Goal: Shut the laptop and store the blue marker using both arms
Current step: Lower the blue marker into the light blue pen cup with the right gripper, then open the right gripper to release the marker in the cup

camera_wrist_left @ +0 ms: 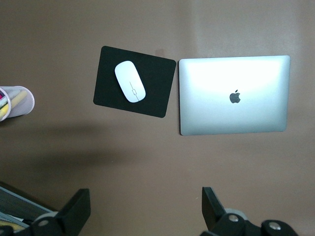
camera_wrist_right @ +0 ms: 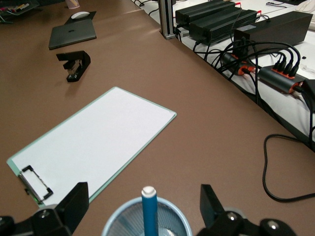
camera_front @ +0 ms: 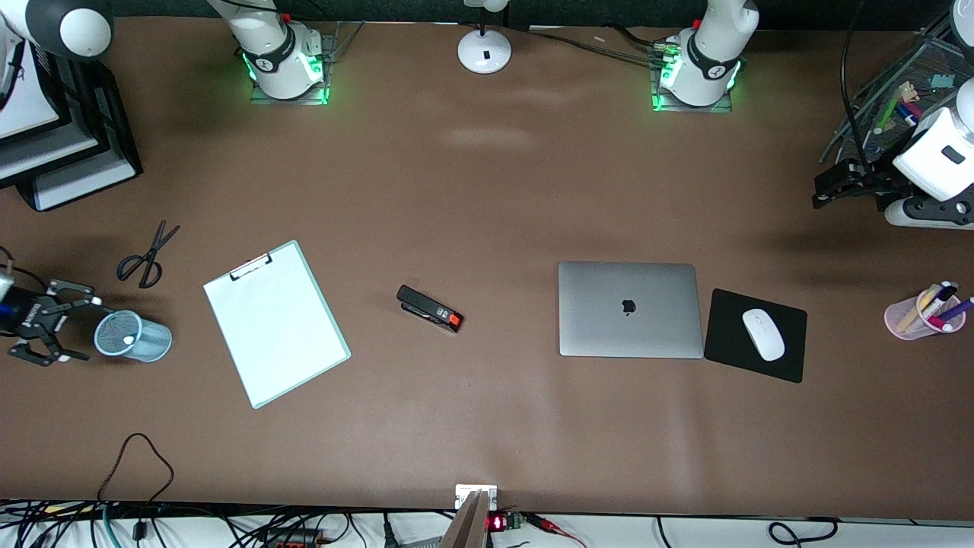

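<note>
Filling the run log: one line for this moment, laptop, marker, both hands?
laptop: closed, flat | blue marker: upright in blue mesh cup | right hand: open, beside cup | left hand: open, waiting at table's end

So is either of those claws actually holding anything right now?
No, nothing is held. The right gripper is open beside the blue mesh cup, where the blue marker stands. The left gripper is open too.

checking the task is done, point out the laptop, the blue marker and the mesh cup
laptop [camera_front: 628,310], front view, middle of its closed lid.
blue marker [camera_wrist_right: 149,210], right wrist view, blue barrel below its white end.
mesh cup [camera_front: 144,340], front view, its blue side wall.
</note>
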Controlling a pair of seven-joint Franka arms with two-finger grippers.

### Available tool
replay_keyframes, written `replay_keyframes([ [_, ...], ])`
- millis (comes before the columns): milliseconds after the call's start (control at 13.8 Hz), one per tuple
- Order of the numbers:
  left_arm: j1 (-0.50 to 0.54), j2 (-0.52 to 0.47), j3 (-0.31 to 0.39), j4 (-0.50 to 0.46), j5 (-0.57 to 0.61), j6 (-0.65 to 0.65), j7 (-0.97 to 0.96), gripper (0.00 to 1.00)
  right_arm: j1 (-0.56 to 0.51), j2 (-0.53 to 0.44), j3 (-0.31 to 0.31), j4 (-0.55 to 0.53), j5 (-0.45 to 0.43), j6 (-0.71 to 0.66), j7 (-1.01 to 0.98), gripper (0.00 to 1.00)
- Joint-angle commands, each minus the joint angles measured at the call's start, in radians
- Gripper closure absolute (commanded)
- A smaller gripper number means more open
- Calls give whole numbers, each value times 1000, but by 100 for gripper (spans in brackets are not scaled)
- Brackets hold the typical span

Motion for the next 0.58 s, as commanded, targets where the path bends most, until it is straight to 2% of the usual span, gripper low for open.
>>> replay_keyframes([
  [0,1,-5,5,10,-10,-19,15,0,-3,-52,3,-2,-46,-41,72,0],
  [145,1,-5,5,9,-10,-19,15,0,3,-99,3,-1,-81,-90,135,0],
  [363,1,-5,7,9,-10,-19,15,0,35,-176,14,32,-200,-138,333,0],
  [508,1,-5,5,10,-10,-19,15,0,66,-211,13,53,-240,-187,428,0],
])
